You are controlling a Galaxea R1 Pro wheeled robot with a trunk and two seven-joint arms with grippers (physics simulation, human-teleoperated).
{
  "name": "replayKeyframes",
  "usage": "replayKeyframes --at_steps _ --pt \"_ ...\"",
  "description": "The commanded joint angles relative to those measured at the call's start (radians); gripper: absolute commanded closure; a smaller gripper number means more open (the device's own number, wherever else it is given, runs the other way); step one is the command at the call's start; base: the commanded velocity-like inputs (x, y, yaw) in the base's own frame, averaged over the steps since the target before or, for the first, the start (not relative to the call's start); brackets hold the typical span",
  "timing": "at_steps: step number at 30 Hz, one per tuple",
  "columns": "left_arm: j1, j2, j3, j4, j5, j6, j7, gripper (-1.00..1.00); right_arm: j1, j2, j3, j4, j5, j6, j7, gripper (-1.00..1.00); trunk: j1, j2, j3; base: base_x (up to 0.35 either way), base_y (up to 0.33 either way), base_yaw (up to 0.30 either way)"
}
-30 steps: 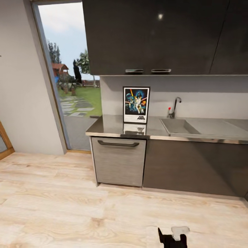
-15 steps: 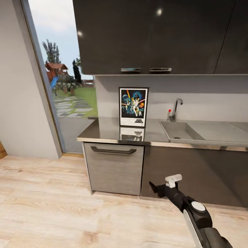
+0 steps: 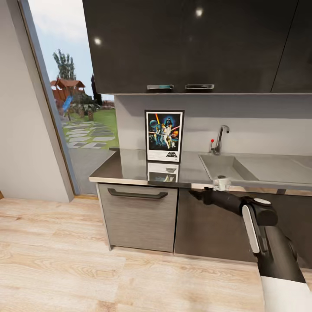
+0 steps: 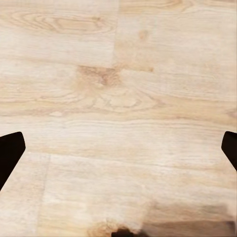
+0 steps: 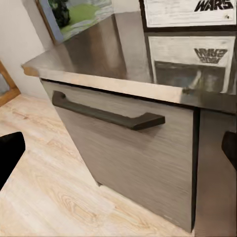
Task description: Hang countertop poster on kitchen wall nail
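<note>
Right claw (image 3: 193, 193): raised in front of the table edge, below and right of the poster; fingers spread wide at the edges of its wrist view, holding nothing.
Left claw (image 4: 118, 148): fingers wide apart over the wood floor (image 4: 118, 89), nothing between them.
Poster (image 3: 164, 136): upright on the table (image 3: 130, 167), in front of the back wall, left of the sink (image 3: 223, 167); its reflection lies on the glossy top.
Tap (image 3: 220, 138): behind the sink.
Drawer (image 3: 138, 216): under the poster, dark handle (image 5: 106, 114).
Cabinets (image 3: 190, 43): dark, above the table.
</note>
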State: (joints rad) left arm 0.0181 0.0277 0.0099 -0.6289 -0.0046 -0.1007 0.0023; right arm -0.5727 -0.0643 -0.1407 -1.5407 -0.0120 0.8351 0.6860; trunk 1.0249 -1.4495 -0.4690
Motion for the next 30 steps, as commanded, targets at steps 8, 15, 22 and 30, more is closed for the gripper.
replayKeyframes --at_steps 8,15,22,30 --pt "0.0 0.005 0.002 -0.003 0.002 0.001 -0.005 -1.0 -0.292 -0.107 -0.009 0.147 0.0 0.142 0.287 -1.0 0.0 -0.001 -0.001 0.005 -0.003 0.0" --pt "0.0 0.017 0.002 -0.003 0.004 0.002 -0.005 -1.0 -0.303 -0.144 -0.008 0.193 0.0 0.117 0.368 -1.0 0.0 -0.001 -0.001 0.001 0.0 0.0" --pt "0.0 0.018 0.009 -0.003 0.005 0.002 -0.005 -1.0 -0.305 -0.146 -0.007 0.195 -0.001 0.115 0.375 -1.0 0.0 -0.001 -0.001 0.184 0.0 0.0" --pt "0.0 0.018 0.018 -0.003 0.005 0.002 -0.005 -1.0 -0.31 -0.146 -0.007 0.213 -0.002 0.114 0.399 -1.0 0.0 -0.001 -0.001 0.32 0.0 0.0"
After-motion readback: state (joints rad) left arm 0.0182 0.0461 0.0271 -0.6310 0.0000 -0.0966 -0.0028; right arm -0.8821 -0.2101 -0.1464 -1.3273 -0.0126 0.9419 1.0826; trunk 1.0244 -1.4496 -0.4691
